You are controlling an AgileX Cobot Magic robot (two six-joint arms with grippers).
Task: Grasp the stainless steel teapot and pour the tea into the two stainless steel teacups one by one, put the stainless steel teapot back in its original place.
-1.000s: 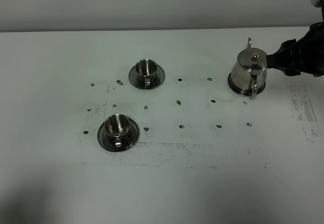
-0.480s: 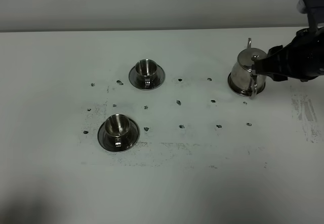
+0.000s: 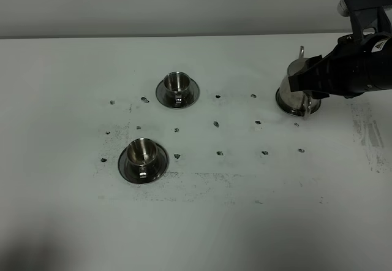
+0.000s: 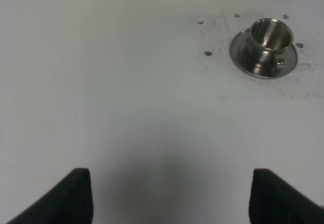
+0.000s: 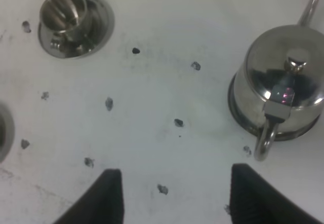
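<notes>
While my right gripper (image 5: pixel 177 201) is hovering released, I am aiming jaws squarely astride the loop handle (image 5: pixel 263 144) on the stainless steel teapot (image 5: pixel 283 77).

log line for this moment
stage: pre-grasp | right gripper: jaws open by teapot handle, empty | left gripper: jaws open | teapot: on table

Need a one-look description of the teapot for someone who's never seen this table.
White table speckled with dark marks: in the high view, look to its far right side, away from the two small cups at left. The teapot there is the largest steel vessel, the only one with a domed knobbed lid, thin spout and loop handle.
</notes>
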